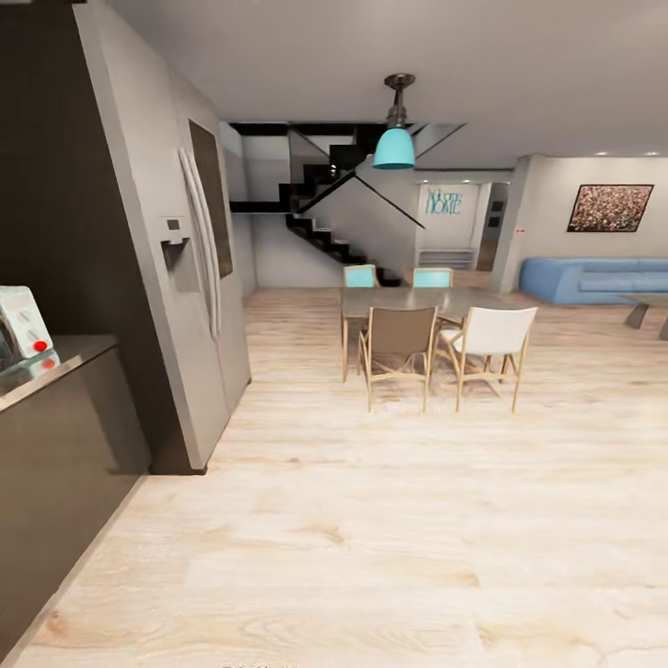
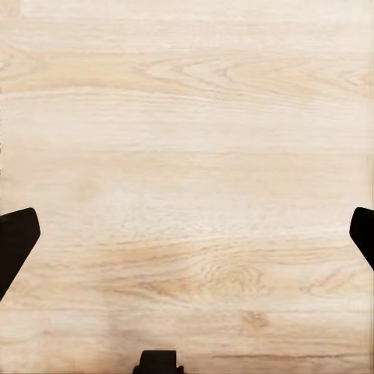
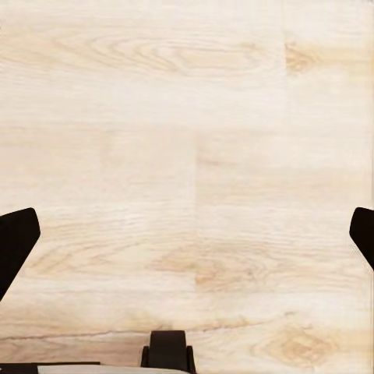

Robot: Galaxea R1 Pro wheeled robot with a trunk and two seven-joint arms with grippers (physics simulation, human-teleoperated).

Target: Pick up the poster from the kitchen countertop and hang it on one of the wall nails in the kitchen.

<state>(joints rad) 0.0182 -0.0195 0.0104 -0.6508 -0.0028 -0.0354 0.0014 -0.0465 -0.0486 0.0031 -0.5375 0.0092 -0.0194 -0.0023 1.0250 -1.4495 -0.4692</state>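
My left tool [image 2: 187, 234] points straight down at the pale wood floor [image 2: 187, 117], its two dark fingertips [image 2: 15, 241] spread wide with nothing between them. My right tool [image 3: 187, 234] hangs the same way, fingers [image 3: 15, 241] wide apart and empty over the floor.

From my head, the counter [image 1: 65, 357] sits at nine o'clock, grey-topped over dark cabinets, and a pale appliance with a red button [image 1: 23, 325] stands on it. Beside it rises the tall fridge [image 1: 199, 278]. At one o'clock stand a dining table [image 1: 417, 301] and chairs [image 1: 399, 343] under a teal lamp [image 1: 393, 148]. Beyond them are the teal sign [image 1: 443, 201], a speckled picture [image 1: 610, 207] and a blue sofa [image 1: 594, 278].
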